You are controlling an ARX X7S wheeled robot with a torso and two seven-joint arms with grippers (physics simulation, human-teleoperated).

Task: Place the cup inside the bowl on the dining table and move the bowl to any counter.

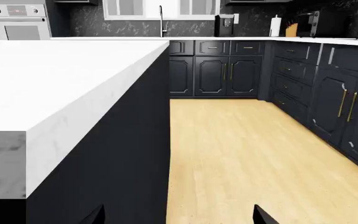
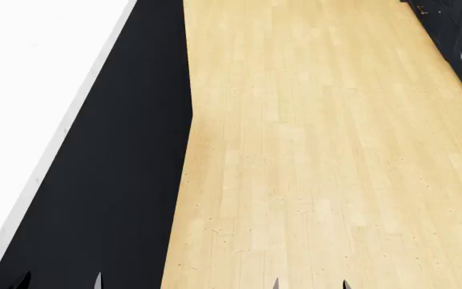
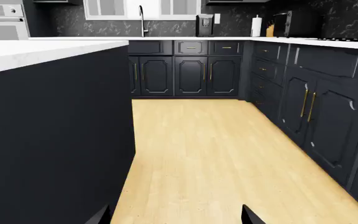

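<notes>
Neither the cup nor the bowl shows in any view, so you are, by my read, at the search-and-approach step, before any grasp.

Left gripper [image 1: 177, 215]: only two dark fingertips poke in at the edge of the left wrist view, set well apart with nothing between them, so jaws are apart and empty. Right gripper [image 3: 175, 214]: same story in the right wrist view, tips spread and holding nothing.

You sit beside a large white top with dark sides [image 1: 54, 88], on the robot's left in the head view; the part that shows is bare. I cannot tell for sure whether this is the dining table or an island; some faint grey veining shows on its near edge. Ahead is light wood floor [image 2: 319, 150], then dark cabinets [image 3: 191, 74] under the counter [image 1: 229, 38] with a faucet [image 1: 161, 21], a coffee machine [image 1: 223, 25] and a wall oven [image 1: 20, 21].

Next move calls for turning the base or head to scan for the table carrying the bowl and cup. Keep both arms clear of the dark side panel as you swing; the left arm is close to it.
</notes>
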